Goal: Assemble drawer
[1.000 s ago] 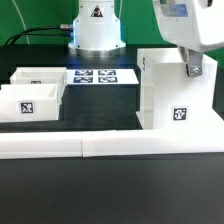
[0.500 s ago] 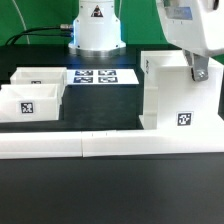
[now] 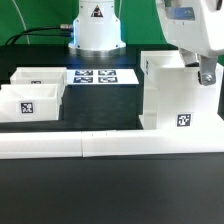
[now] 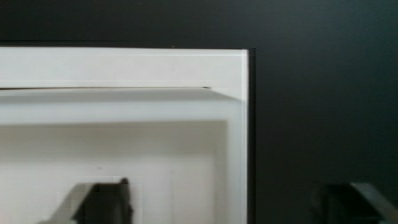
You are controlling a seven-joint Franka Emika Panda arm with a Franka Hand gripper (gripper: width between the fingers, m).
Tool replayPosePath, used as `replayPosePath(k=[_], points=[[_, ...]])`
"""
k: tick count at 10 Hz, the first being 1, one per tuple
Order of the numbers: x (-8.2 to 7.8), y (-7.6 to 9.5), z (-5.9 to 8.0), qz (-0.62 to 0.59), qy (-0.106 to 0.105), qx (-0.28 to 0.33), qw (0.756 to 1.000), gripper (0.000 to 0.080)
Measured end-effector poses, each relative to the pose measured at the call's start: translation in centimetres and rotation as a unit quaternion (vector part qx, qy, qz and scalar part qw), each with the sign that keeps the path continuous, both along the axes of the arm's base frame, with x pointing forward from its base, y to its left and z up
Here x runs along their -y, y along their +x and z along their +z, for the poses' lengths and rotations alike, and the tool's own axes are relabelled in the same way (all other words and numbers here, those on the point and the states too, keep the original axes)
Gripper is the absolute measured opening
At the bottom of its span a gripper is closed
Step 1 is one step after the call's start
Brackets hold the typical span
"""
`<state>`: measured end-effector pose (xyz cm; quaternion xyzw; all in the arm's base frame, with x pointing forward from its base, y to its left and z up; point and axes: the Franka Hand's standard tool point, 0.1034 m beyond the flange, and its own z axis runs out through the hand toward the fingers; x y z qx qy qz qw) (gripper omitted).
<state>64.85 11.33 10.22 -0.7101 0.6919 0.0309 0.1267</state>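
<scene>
The white drawer case point(image 3: 170, 92) stands on the exterior view's right, with a small tag low on its front. My gripper point(image 3: 205, 76) hangs over the case's upper right corner. In the wrist view the gripper point(image 4: 231, 205) is open: one finger is over the white case point(image 4: 125, 70), the other over the black table, and the case's side wall lies between them. Two white open-top trays sit on the exterior view's left, one tagged in front point(image 3: 30, 100) and one behind it point(image 3: 38, 76).
The marker board point(image 3: 103, 76) lies at the back middle, in front of the robot base point(image 3: 95, 30). Long low white border rails point(image 3: 110, 145) run across the front. A black table surface point(image 3: 100, 110) separates the trays from the case.
My gripper has moved toward the exterior view's right and slightly down, to the case's right top edge. The case's tag has shifted a little right and down.
</scene>
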Motion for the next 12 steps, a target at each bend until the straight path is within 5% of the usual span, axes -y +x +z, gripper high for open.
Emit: replayPosePath(k=[1,2,5,9,12], points=[[0.0,0.0,0.0,0.001,0.0,0.0,1.0,0.0611],[-0.1,0.0,0.0,0.002,0.0,0.0,1.0,0.0637],[0.0,-0.1,0.3,0.044,-0.005,0.009,0.999,0.0648],[0.8,-2.1,4.1,0.151,-0.002,0.03,0.988,0.0649],[1.1,-2.7,3.8,0.233,-0.011,0.033,0.972,0.0649]])
